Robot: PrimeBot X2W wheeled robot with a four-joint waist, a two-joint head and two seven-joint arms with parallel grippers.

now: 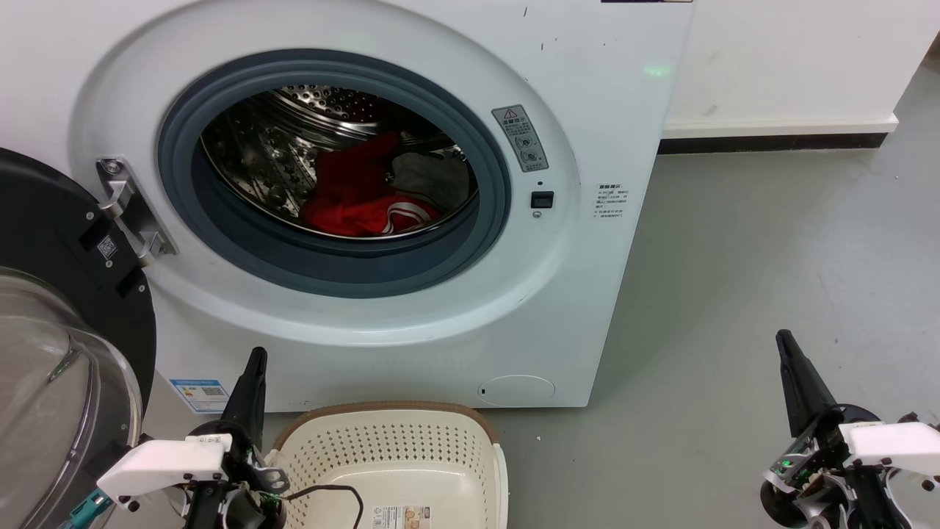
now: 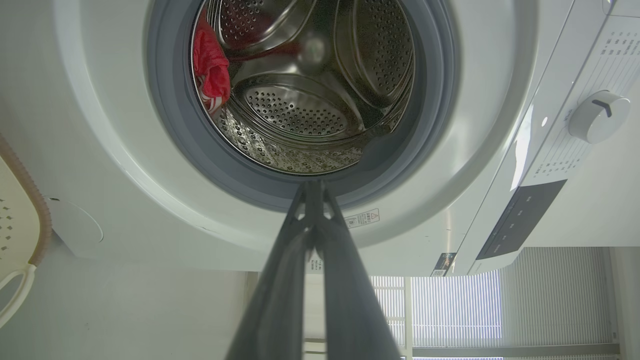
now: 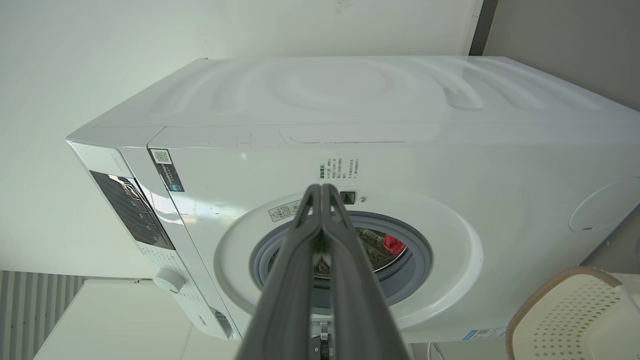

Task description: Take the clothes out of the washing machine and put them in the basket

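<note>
The white washing machine (image 1: 411,323) stands with its porthole uncovered. Inside the steel drum lie the clothes (image 1: 356,195): red fabric with white stripe trim and a whitish-grey piece (image 1: 429,180) beside it. The red cloth also shows in the left wrist view (image 2: 210,67) and the right wrist view (image 3: 394,244). The cream basket (image 1: 389,455) with a brown rim sits on the floor below the porthole, nothing in the part I see. My left gripper (image 1: 253,360) is shut, low beside the basket's left edge. My right gripper (image 1: 786,344) is shut, far right over the floor.
The dark-framed glass door (image 1: 59,330) hangs swung out at the left, close to my left arm. Grey floor (image 1: 734,279) stretches right of the machine toward a white wall with a dark skirting. A black cable lies over the basket's near part.
</note>
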